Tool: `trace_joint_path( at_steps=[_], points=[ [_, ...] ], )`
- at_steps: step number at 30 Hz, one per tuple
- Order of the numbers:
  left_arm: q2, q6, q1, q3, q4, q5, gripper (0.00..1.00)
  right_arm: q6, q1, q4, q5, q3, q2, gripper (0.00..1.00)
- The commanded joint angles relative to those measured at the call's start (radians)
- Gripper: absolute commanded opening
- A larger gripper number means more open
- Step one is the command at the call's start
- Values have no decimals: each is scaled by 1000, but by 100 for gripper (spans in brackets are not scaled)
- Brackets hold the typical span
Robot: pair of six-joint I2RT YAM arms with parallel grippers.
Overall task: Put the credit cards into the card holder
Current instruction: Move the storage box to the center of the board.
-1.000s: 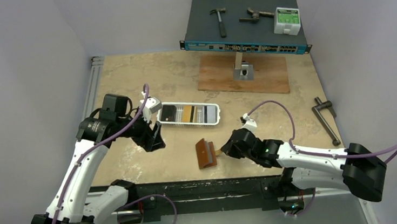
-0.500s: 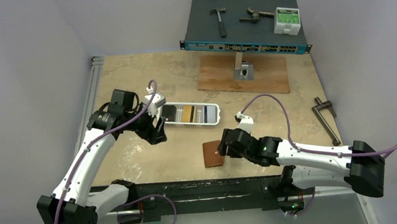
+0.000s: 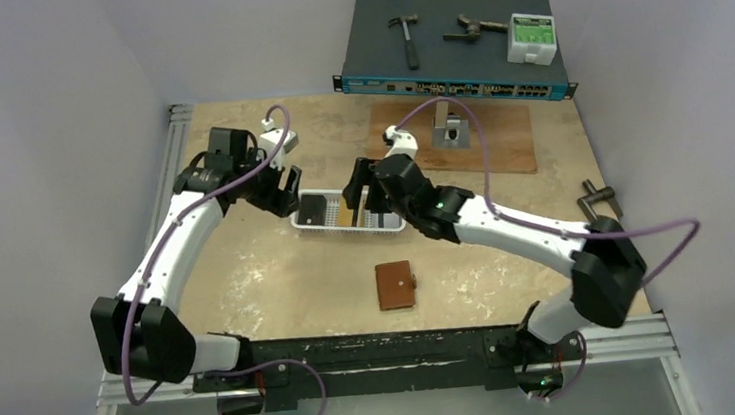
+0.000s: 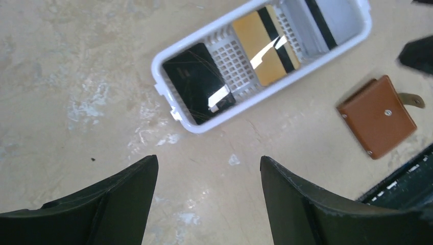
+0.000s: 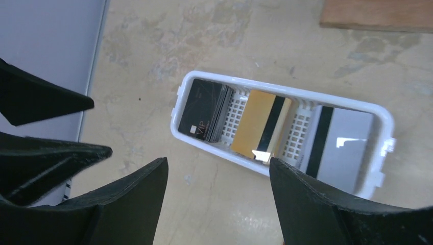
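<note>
Jaws released and empty, my left gripper (image 4: 207, 161) and right gripper (image 5: 218, 161) hover over the white slotted plastic tray (image 5: 177, 120) to reach its black, gold and grey credit cards (image 5: 260, 125); the folded-shut, unsnapped brown leather card holder (image 3: 395, 285) lies apart.

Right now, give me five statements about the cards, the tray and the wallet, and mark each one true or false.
1. The card holder lies folded shut on the table. True.
2. The gold card sits inside the card holder. False: it lies in the white tray, between the black card and the grey card.
3. The black card lies at one end of the tray. True.
4. The right arm's jaws grip a card. False: they stand open and empty above the tray.
5. The card holder touches the tray. False: bare table separates them.
</note>
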State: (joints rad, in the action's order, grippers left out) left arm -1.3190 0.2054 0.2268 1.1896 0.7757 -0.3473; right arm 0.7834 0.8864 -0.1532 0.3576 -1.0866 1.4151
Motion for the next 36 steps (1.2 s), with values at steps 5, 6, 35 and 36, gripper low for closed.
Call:
trace_joint_path(
  at_steps=[5, 6, 35, 36],
  points=[
    [-178, 89, -93, 78, -186, 33, 72, 20, -58, 273, -299, -146, 331, 72],
    [-190, 109, -103, 81, -191, 25, 71, 31, -63, 298, -319, -157, 364, 71],
    [-298, 109, -172, 41, -255, -32, 62, -115, -6, 157, -88, -50, 239, 67],
    [-310, 108, -162, 43, -256, -21, 62, -125, -18, 129, -65, -41, 208, 67]
  ],
)
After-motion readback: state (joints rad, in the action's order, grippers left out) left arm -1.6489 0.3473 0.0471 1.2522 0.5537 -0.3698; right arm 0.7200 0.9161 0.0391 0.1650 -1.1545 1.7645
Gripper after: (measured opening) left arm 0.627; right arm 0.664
